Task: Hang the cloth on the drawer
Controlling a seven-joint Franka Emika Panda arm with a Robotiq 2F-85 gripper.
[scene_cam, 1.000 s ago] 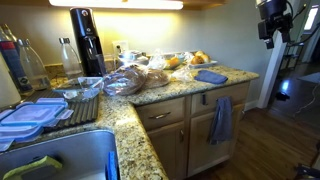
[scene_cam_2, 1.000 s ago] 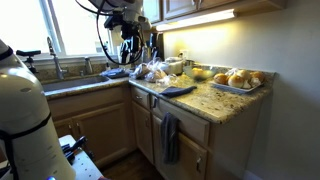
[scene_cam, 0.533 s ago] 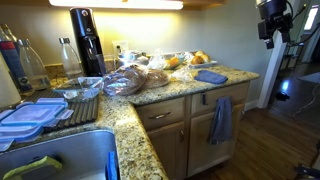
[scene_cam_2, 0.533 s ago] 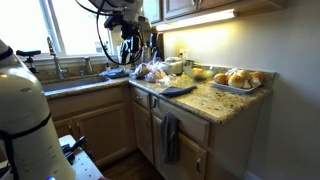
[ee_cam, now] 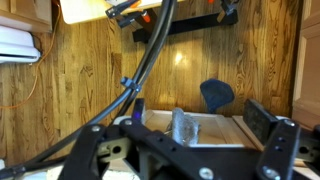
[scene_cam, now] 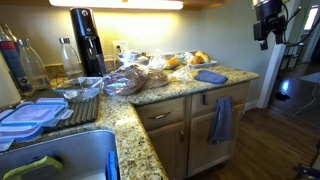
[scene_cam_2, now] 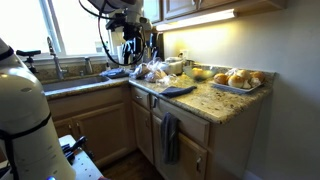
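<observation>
The bright blue cloth lies flat on the granite counter near its end; it also shows in an exterior view. The shallow oak drawer sits just below that counter edge, closed. My gripper hangs high in the air beyond the counter's end, well above and apart from the cloth, and it shows near the window too. In the wrist view its jaws stand wide apart and empty, looking down at the wooden floor. The cloth is not visible in the wrist view.
A duller grey-blue towel hangs on the cabinet front under the drawer. Bagged bread, trays of buns, a soda maker and a sink crowd the counter. A blue object lies on the floor.
My gripper has shifted slightly to the left in the exterior view. The cloth and the towel have not moved.
</observation>
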